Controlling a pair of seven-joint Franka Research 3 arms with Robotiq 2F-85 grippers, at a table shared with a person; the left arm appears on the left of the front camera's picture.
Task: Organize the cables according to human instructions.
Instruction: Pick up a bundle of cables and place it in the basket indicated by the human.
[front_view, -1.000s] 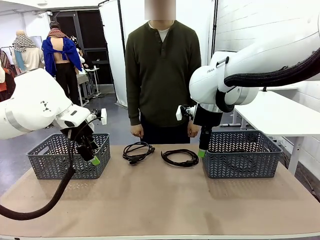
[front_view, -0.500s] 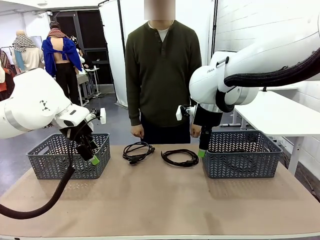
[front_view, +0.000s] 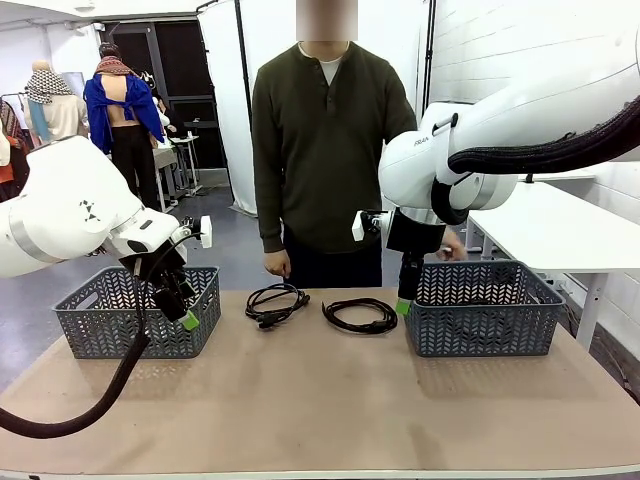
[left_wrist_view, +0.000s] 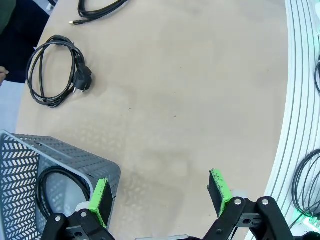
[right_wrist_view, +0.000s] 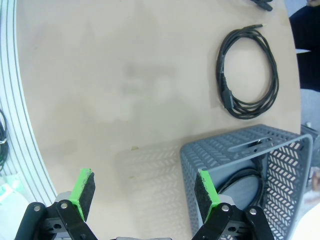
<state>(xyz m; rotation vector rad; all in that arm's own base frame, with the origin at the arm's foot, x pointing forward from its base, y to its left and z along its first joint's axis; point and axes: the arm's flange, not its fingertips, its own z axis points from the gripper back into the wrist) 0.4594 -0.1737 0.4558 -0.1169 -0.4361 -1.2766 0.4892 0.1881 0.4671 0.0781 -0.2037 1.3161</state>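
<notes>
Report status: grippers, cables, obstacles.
Left gripper, right gripper open, empty. Two coiled black cables on tan table, one inside each grey mesh basket. Person's hand behind right basket.

Bright, even overhead light fills the front view, laying soft shadows under the left basket (front_view: 138, 325) and right basket (front_view: 485, 322) on the counter (front_view: 320, 400). The 2 wrist views bow at their edges, curving the counter's rim; a coiled cable (left_wrist_view: 52, 70) at upper left reads sharp.
</notes>
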